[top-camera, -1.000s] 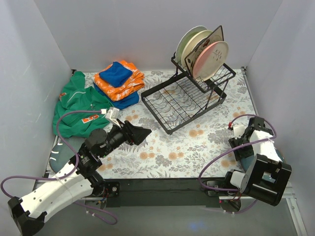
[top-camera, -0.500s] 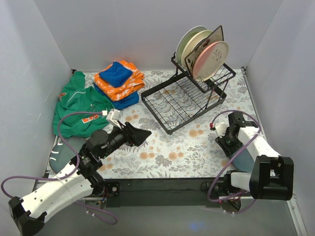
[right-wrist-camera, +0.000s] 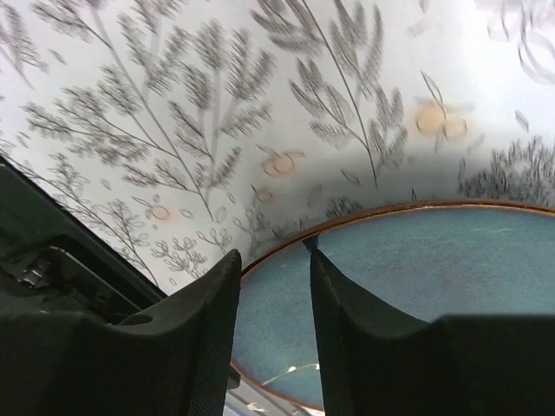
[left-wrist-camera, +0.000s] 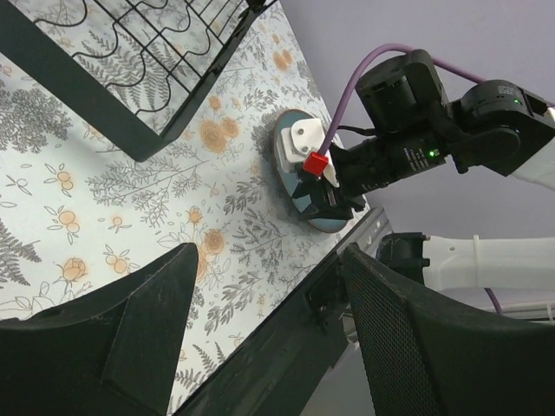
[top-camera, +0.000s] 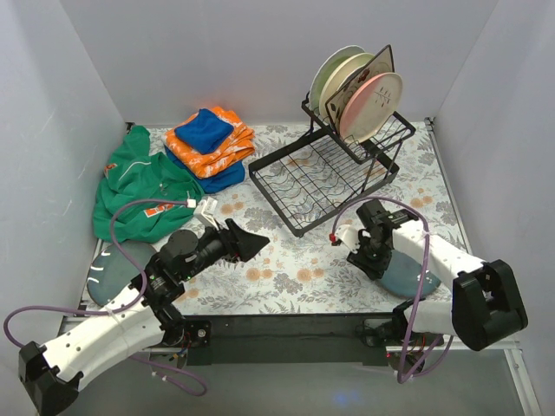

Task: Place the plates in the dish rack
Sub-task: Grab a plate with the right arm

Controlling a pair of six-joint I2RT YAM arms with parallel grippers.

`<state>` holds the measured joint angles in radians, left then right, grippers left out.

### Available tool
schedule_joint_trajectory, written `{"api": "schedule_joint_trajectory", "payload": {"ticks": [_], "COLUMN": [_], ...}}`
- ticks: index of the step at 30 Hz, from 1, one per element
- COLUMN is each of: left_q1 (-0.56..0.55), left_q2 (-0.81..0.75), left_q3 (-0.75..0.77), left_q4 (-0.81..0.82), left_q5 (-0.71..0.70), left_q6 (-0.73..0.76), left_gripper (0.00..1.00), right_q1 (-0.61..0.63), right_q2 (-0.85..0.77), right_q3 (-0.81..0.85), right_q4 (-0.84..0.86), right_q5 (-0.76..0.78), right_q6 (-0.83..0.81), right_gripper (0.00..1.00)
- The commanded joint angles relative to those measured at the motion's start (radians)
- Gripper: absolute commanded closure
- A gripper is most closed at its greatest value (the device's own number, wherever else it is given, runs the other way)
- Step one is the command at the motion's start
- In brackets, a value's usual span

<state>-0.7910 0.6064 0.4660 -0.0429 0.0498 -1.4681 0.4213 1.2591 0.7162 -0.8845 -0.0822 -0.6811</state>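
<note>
Teal plate (right-wrist-camera: 416, 269) now lies directly under the right gripper (right-wrist-camera: 273, 258), which has swung in from the table's right edge within the last second. Its narrowly parted fingers (right-wrist-camera: 204, 338) stand astride the plate's rim, one over the glaze and one over the flowered table cover (right-wrist-camera: 260, 104), pulling the plate along. The left gripper (left-wrist-camera: 267, 253) has barely shifted, spread wide and empty. A pick-up looks to be starting, and the dish rack (top-camera: 325, 173), beyond the right gripper and a little to its left, already holds four plates (top-camera: 360, 87).
</note>
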Motion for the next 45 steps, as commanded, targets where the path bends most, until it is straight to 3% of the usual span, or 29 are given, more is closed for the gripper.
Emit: {"api": "schedule_joint_trajectory", "payload": {"ticks": [1,11,16,19,20,23,25,28,35,40,45], "left_q1": [0.006,0.006,0.006,0.006,0.006,0.007,0.006,0.006,0.006,0.001,-0.013], "left_q2": [0.003,-0.077,-0.086,-0.08,-0.079,-0.066,-0.051,-0.022,0.088,0.154,0.197], "left_q3": [-0.029,-0.099,-0.122,-0.141,-0.153,-0.178,-0.196,-0.214,-0.254,-0.277,-0.306], "left_q4": [0.018,0.005,0.002,0.009,0.018,0.066,0.089,0.144,0.294,0.373,0.445], "left_q5": [0.036,0.03,0.042,0.065,0.073,0.097,0.114,0.15,0.234,0.262,0.259], "left_q6": [-0.046,-0.113,-0.152,-0.182,-0.196,-0.216,-0.228,-0.245,-0.278,-0.287,-0.294], "left_gripper": [0.34,0.34,0.34,0.35,0.34,0.34,0.34,0.34,0.35,0.34,0.34], "right_q1": [0.099,0.354,0.399,0.398,0.395,0.364,0.335,0.216,-0.227,-0.47,-0.667], "right_q2": [0.04,0.161,0.192,0.152,0.12,0.036,-0.003,-0.072,-0.145,-0.055,0.153], "right_q3": [0.063,0.146,0.203,0.222,0.227,0.232,0.23,0.23,0.2,0.209,0.272], "right_q4": [-0.001,0.028,0.024,0.016,0.015,0.007,0.001,-0.01,-0.034,-0.037,-0.062], "right_q5": [-0.094,-0.143,-0.182,-0.159,-0.151,-0.137,-0.133,-0.169,-0.324,-0.381,-0.419], "right_q6": [-0.009,0.012,0.014,0.005,0.003,-0.003,-0.005,-0.005,-0.054,-0.115,-0.215], "right_gripper": [0.57,0.57,0.56,0.5,0.42,0.27,0.23,0.15,0.03,0.02,0.02]}}
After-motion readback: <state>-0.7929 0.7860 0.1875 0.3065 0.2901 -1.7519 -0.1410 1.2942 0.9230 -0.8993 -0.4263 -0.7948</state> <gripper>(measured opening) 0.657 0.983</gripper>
